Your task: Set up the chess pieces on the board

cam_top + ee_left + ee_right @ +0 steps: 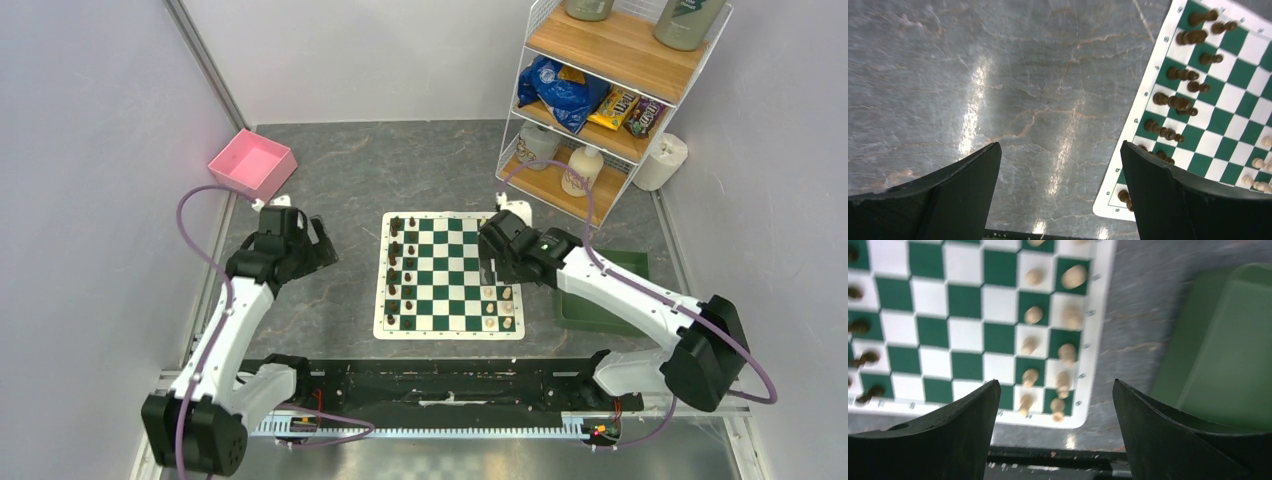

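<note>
Board (pixel 450 272): lies flat at the middle of the grey table (pixel 340 190), between the two arms.
Dark pieces (pixel 396 270): stand in two files along the board's 9 o'clock edge; in the left wrist view several look tilted, though the blur leaves that uncertain.
Pale pieces (pixel 498 308): gathered in two files along the board's 3 o'clock edge, the clearest ones at its 4 o'clock corner; some are hidden under the right arm.
Right claw (pixel 494 258): hangs over the board's 3 o'clock edge, jaws spread wide with nothing between them.
Right wrist view: the pale pieces (pixel 1031 315) lie ahead of the claw (pixel 1054 385) at its 12 o'clock, the nearest just under the gap, none touching a finger (pixel 948 440).
Left claw (pixel 316 246): off the board on its 9 o'clock side, jaws wide and holding nothing, bare table beneath.
Left wrist view: the dark pieces (pixel 1179 75) sit at the claw's (pixel 1060 145) 2 o'clock.
Green tray (pixel 632 264): just beside the board at 3 o'clock.
Pink bin (pixel 253 165): at the table's 10 o'clock.
Wire rack (pixel 600 95): at 1 o'clock.
</note>
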`<state>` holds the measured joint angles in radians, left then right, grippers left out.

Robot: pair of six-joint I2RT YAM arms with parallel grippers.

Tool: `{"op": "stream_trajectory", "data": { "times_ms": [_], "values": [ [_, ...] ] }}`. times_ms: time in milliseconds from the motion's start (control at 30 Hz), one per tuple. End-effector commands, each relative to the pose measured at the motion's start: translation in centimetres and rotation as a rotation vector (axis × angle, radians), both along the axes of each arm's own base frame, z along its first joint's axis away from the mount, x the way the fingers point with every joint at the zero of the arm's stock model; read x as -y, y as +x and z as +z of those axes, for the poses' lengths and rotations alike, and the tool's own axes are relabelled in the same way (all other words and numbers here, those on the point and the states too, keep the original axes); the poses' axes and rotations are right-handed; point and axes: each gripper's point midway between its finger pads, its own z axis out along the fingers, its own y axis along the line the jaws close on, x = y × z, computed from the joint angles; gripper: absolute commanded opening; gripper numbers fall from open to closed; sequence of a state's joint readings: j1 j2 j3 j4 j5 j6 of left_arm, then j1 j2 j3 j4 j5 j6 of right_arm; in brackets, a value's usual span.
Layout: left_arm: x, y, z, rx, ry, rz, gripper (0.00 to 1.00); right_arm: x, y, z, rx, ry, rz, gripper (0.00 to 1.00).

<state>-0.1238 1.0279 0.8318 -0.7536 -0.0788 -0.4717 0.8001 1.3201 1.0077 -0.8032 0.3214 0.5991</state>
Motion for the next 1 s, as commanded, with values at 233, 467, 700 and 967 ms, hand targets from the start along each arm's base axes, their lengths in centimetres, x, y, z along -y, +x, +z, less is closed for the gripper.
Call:
{"op": "stream_trajectory", "data": {
  "times_ms": [233,467,700,967],
  "values": [
    [-2.1,0.5,4.3,0.243,0.106,-0.004,0.97,10.0,6.2,5.7,0.240,-0.062,-0.394,0.97],
    [-2.5,0.6,4.0,0.183,0.101,0.063,0.97,10.0,7.4,6.1,0.260,0.008,-0.408,0.97],
    [-3.0,1.0,4.7,0.220,0.097,0.131,0.94,8.1,8.4,5.8,0.244,0.077,-0.372,0.97],
    [-3.2,1.4,4.7,0.274,0.080,0.170,0.94,7.9,9.6,6.3,0.294,0.065,-0.328,0.97]
  ]
}}
